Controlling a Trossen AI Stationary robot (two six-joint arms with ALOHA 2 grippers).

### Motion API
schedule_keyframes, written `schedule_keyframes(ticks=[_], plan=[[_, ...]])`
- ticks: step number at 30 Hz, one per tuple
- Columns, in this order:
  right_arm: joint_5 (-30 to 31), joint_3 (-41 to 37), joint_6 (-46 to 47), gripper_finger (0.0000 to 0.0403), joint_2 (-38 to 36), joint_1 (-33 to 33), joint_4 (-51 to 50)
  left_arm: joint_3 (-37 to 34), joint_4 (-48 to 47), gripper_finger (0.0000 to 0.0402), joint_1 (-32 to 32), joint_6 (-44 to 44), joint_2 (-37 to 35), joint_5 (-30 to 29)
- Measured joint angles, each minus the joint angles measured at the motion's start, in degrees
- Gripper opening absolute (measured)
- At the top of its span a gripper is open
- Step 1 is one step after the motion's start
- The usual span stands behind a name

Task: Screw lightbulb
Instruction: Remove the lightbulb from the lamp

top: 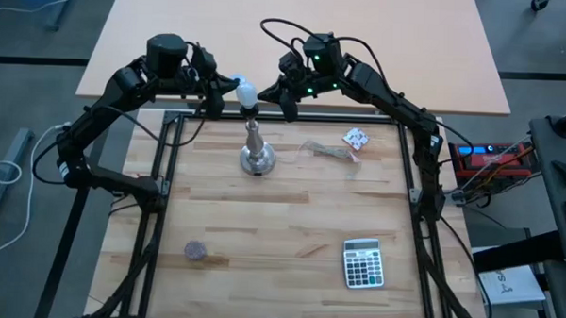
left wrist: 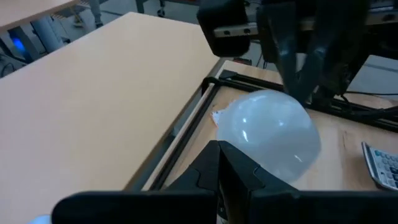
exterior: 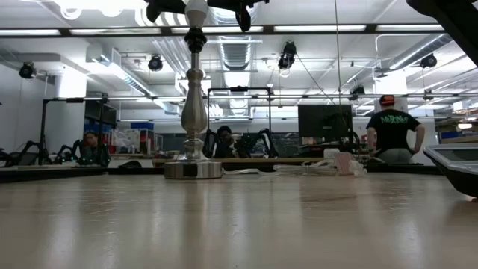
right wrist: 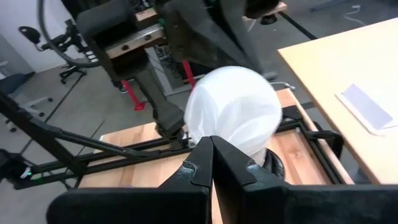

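The white frosted lightbulb [top: 246,92] sits upright with its base in the socket on top of the silver stand [top: 256,158], whose round foot rests on the wooden table. In the low view the bulb [exterior: 196,10] tops the stand [exterior: 194,112] at the picture's upper edge. My left gripper [top: 227,85] is shut at the bulb's left side. My right gripper [top: 272,93] is shut at its right side. Each wrist view shows the globe [left wrist: 273,134] [right wrist: 233,109] just past that arm's shut fingertips, with the other gripper behind it. My left gripper lies with its shut fingertips [left wrist: 219,155] against the globe's left side [left wrist: 239,146], coming about level from the table's left. The bulb stands upright on the stand. My right gripper lies with its shut fingertips [right wrist: 211,152] against the globe's right side [right wrist: 231,140], coming about level from the table's right.
A crumpled white paper scrap [top: 355,138] and a thin cable [top: 326,151] lie right of the stand. A calculator [top: 361,263] lies near the front right, a small dark disc [top: 196,251] near the front left. A black frame [top: 164,174] borders the table. People [exterior: 394,127] show in the room beyond.
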Motion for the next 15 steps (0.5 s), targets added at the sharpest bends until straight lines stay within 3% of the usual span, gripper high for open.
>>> schedule_keyframes(ticks=[9, 15], plan=[[6.26, -0.06, -1.20, 0.0000, 0.23, -0.70, 2.64, -0.01, -0.43, 0.0000, -0.39, -0.96, -1.44, 3.84], [5.54, -0.09, -2.41, 0.0000, 0.26, -1.19, 4.62, 0.00, 0.08, 0.0000, -0.44, -1.99, -1.03, 5.31]])
